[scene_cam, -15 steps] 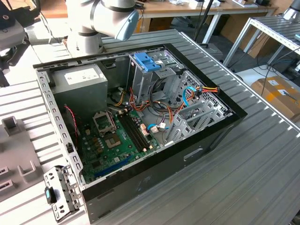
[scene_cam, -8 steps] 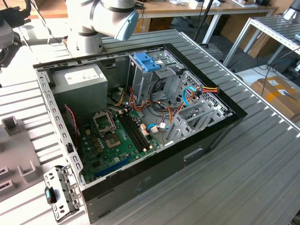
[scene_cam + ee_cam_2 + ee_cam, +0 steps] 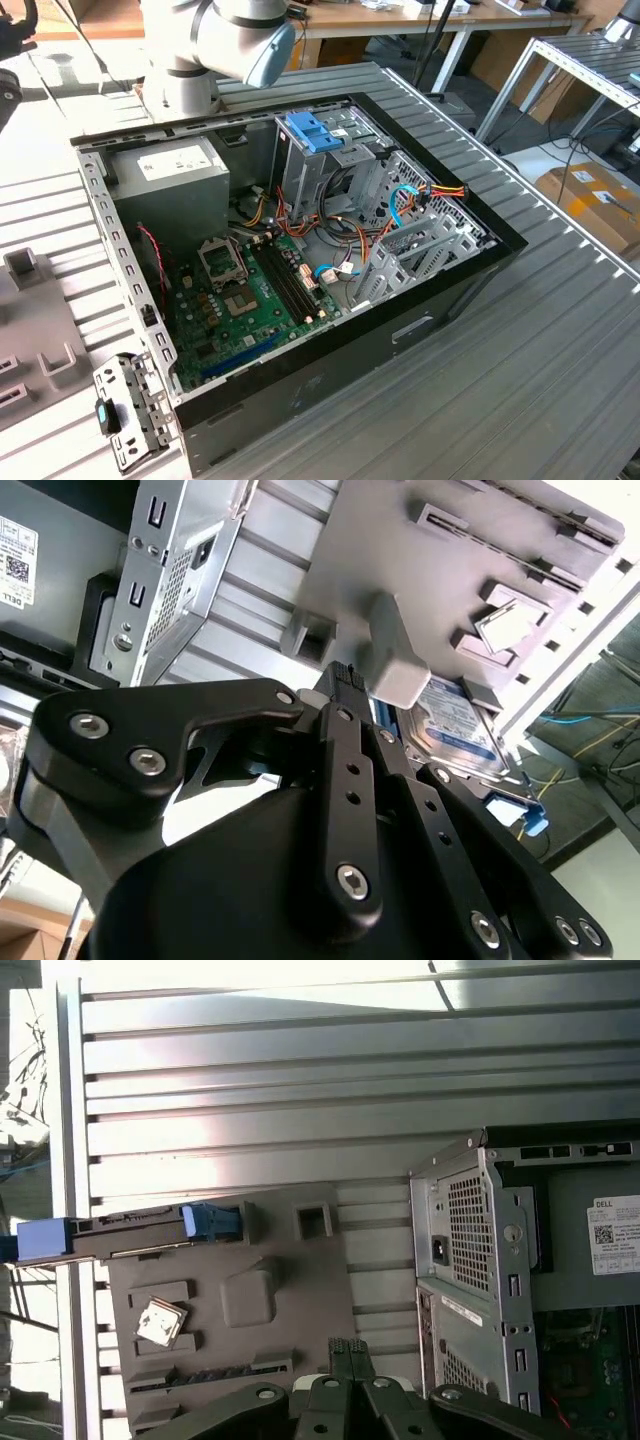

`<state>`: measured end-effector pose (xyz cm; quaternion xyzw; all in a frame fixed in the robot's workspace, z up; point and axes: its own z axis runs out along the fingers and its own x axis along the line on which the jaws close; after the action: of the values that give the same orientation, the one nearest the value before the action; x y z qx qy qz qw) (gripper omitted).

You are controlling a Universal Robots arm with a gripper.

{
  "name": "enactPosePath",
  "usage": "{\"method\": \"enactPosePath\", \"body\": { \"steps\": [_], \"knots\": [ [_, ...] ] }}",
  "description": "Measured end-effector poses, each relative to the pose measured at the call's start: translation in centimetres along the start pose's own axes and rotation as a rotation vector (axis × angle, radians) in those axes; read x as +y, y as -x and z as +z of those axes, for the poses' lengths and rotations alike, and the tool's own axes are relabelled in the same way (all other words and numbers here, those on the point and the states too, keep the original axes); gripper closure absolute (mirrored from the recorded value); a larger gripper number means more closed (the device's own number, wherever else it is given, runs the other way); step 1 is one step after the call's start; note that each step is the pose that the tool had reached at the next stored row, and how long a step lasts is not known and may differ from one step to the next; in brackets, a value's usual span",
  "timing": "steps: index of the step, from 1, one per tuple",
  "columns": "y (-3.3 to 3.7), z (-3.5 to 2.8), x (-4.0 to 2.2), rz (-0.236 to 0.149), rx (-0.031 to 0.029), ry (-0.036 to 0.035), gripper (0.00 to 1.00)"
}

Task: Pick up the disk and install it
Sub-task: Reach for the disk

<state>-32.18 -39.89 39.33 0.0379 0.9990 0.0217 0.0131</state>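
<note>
1. The gripper [image 3: 345,677] has its fingers pressed together with nothing between them. It hangs over the grey fixture plate [image 3: 330,560], beside the open computer case [image 3: 330,270].
2. The disk [image 3: 455,722] sits at the plate's far edge, its label turned toward the gripper, just beyond a raised grey block [image 3: 395,660].
3. The disk therefore lies ahead of the fingertips, past that block and apart from them. Its long axis appears to run along the plate's edge, across the line the fingers point.

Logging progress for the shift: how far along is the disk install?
Nothing looks done yet: the disk sits on the grey fixture, outside the computer case. In hand: the gripper, shut and empty, hovers by the fixture. Left: both the pick-up and the install.
</note>
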Motion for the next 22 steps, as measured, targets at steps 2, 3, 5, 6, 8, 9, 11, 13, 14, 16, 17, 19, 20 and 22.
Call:
{"method": "enactPosePath", "body": {
  "steps": [2,3,5,6,8,9,11,13,14,16,17,19,20,22],
  "knots": [
    [-0.33,-0.01,-0.03,0.000,0.0000,0.0000,0.89],
    [-0.51,-0.01,-0.04,0.000,-0.0001,0.0000,0.89],
    [-0.87,-0.02,-0.07,0.000,-0.0001,0.0000,0.89],
    [-0.99,-0.02,-0.08,0.000,-0.0001,0.0000,0.89],
    [-1.32,-0.03,-0.10,0.000,-0.0001,0.0001,0.89],
    [-1.45,-0.04,-0.11,0.000,-0.0001,0.0001,0.89],
    [-1.76,-0.05,-0.13,0.000,-0.0001,0.0000,0.89],
    [-2.33,-0.06,-0.18,0.000,0.0000,0.0000,0.89],
    [-2.62,-0.07,-0.20,0.000,0.0000,0.0000,0.89],
    [-2.99,-0.08,-0.23,0.000,-0.0001,0.0000,0.89],
    [-3.19,-0.08,-0.24,0.000,-0.0001,0.0000,0.89],
    [-3.47,-0.09,-0.26,0.000,-0.0001,0.0001,0.89],
    [-3.62,-0.09,-0.27,0.000,-0.0001,0.0000,0.89],
    [-3.93,-0.10,-0.30,0.000,0.0000,0.0000,0.89]
  ]
}}
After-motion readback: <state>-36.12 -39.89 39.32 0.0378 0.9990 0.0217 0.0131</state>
